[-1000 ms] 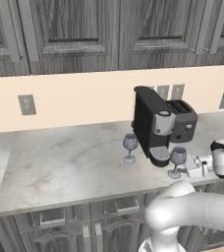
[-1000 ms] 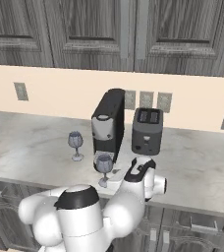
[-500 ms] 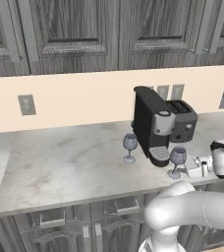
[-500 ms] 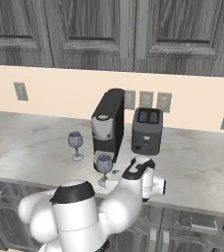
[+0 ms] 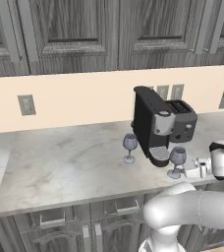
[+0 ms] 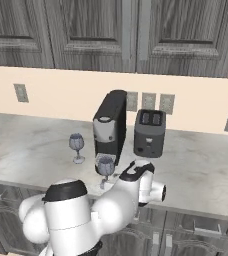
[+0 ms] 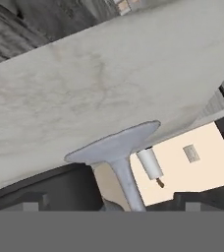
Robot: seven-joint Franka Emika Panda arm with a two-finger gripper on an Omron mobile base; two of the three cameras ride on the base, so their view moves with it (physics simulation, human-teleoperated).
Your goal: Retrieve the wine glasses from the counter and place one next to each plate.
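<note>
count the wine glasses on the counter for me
2: one wine glass stands left of the coffee machine; the other wine glass stands in front of it, by the open gripper.

A clear bluish-grey stemmed wine glass (image 7: 116, 152) sits close to the camera, its round foot resting on the light marbled stone counter (image 7: 109, 83) and its thin stem running toward the bottom edge. Beside the stem, a peach wall (image 7: 192, 162) bears what may be a small outlet plate (image 7: 191, 153).
</note>
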